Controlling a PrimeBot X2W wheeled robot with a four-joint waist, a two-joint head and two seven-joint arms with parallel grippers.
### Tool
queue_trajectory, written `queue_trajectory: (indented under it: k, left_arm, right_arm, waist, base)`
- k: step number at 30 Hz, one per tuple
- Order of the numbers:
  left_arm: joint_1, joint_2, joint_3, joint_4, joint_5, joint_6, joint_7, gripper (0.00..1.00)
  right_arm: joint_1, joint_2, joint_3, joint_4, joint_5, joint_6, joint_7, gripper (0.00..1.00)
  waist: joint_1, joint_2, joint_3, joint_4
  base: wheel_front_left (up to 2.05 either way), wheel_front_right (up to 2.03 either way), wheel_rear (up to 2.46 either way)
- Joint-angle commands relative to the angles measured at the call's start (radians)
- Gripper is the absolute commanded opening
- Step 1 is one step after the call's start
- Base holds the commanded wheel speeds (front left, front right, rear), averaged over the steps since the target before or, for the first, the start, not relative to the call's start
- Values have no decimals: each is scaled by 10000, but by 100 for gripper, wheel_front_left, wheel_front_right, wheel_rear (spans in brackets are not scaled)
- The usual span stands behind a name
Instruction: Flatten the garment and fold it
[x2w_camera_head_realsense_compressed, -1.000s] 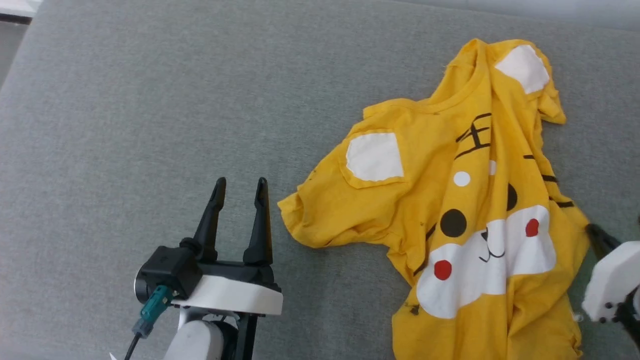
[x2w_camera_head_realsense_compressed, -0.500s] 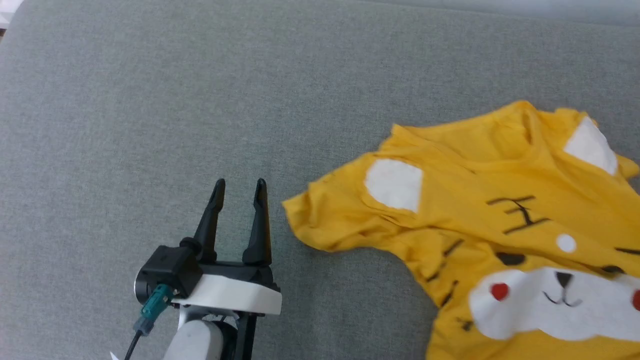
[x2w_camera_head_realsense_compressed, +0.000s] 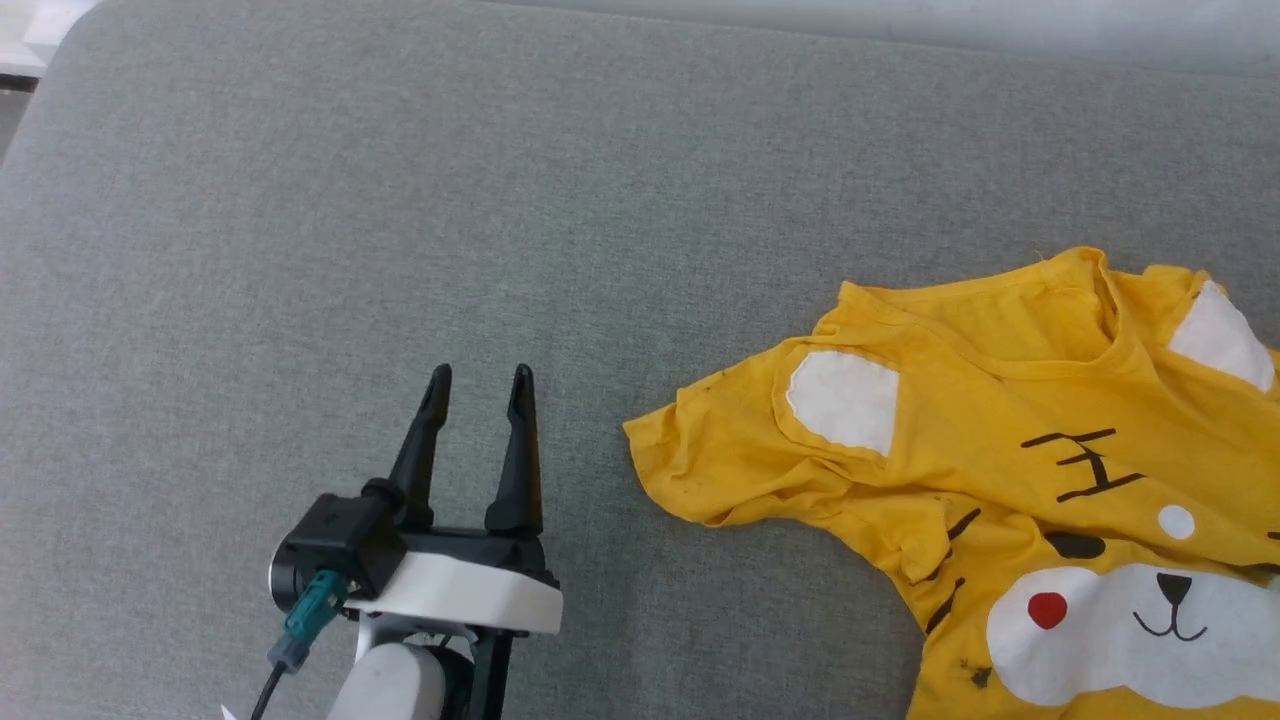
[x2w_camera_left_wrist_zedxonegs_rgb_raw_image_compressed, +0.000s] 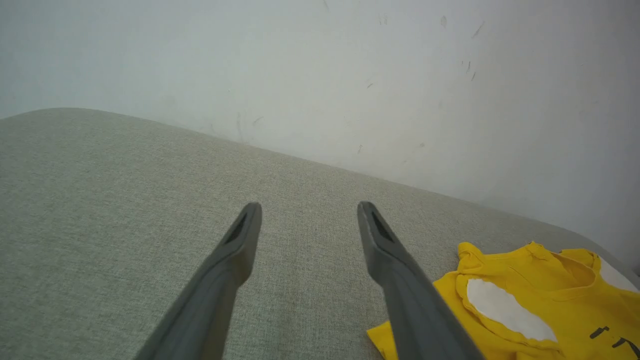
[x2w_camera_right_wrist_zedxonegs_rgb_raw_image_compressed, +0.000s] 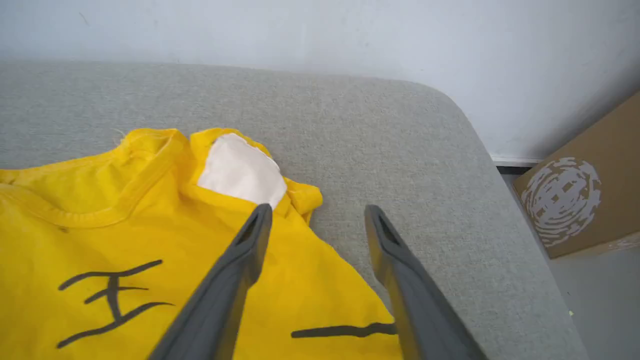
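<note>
Early in the task: the T-shirt (x2w_camera_head_realsense_compressed: 1000, 450) lies print-up at the right of the grey surface (x2w_camera_head_realsense_compressed: 400, 200), collar far, running off the head view's right and near edges. It looks partly spread. The left sleeve (x2w_camera_head_realsense_compressed: 700, 460) is rumpled and creases run under the white ear patch (x2w_camera_right_wrist_zedxonegs_rgb_raw_image_compressed: 242, 172). No fold is made yet, so smoothing and all the folds are probably left.

The left end effector (x2w_camera_head_realsense_compressed: 480, 375) is wide and empty over bare surface, left of the sleeve and apart from it. The right end effector (x2w_camera_right_wrist_zedxonegs_rgb_raw_image_compressed: 318, 212) is wide with nothing between its fingers, over the shirt's right edge.

There is plenty of bare room left and far of the shirt. The right side is tight: the surface's rounded corner is near the shirt's right shoulder, with a cardboard box (x2w_camera_right_wrist_zedxonegs_rgb_raw_image_compressed: 575, 200) beyond it. A wall (x2w_camera_left_wrist_zedxonegs_rgb_raw_image_compressed: 350, 75) bounds the far side.
</note>
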Motion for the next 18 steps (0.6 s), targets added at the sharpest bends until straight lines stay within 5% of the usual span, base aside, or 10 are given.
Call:
queue_trajectory:
  k: [1, 10, 18]
  left_arm:
    - [87, -5, -5, -36, 91, -54, -47, 100]
    - [-7, -5, -160, -147, 37, -67, -47, 100]
    - [-108, -5, -231, -139, -62, -49, -47, 100]
  right_arm:
    - [-164, 40, 417, -453, 49, -21, -189, 100]
    - [78, 171, 2827, -482, 376, -21, 5, 100]
    - [-224, -951, 4847, 846, 516, -21, 1727, 100]
  waist:
    - [0, 0, 32, 15]
    - [0, 0, 225, 218]
    - [0, 0, 442, 540]
  base:
    - [0, 0, 0]
    - [0, 0, 0]
    - [0, 0, 0]
